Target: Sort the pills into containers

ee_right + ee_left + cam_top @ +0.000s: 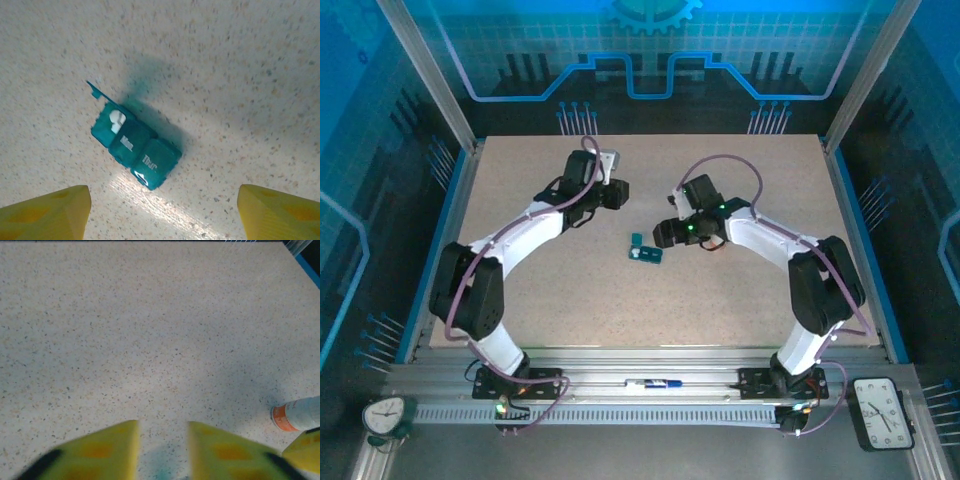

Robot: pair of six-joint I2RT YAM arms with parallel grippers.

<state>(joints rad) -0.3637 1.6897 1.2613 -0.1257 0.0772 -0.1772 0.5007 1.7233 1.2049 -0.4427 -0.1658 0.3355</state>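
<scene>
Though cut off, bottle point(296, 416); left gripper point(163, 452) blurry

Pill box point(137, 147): I see a small dark teal plastic strip of three square compartments. It lies flat on the speckled table point(240, 75), set diagonally in my right wrist view. The upper-left end compartment has its lid point(94, 90) flipped open and holds white pills point(116, 120); I cannot count them. The other two compartments are closed and carry white lettering, one reading "Thu". From overhead, I find the box near the table's middle.
</scene>
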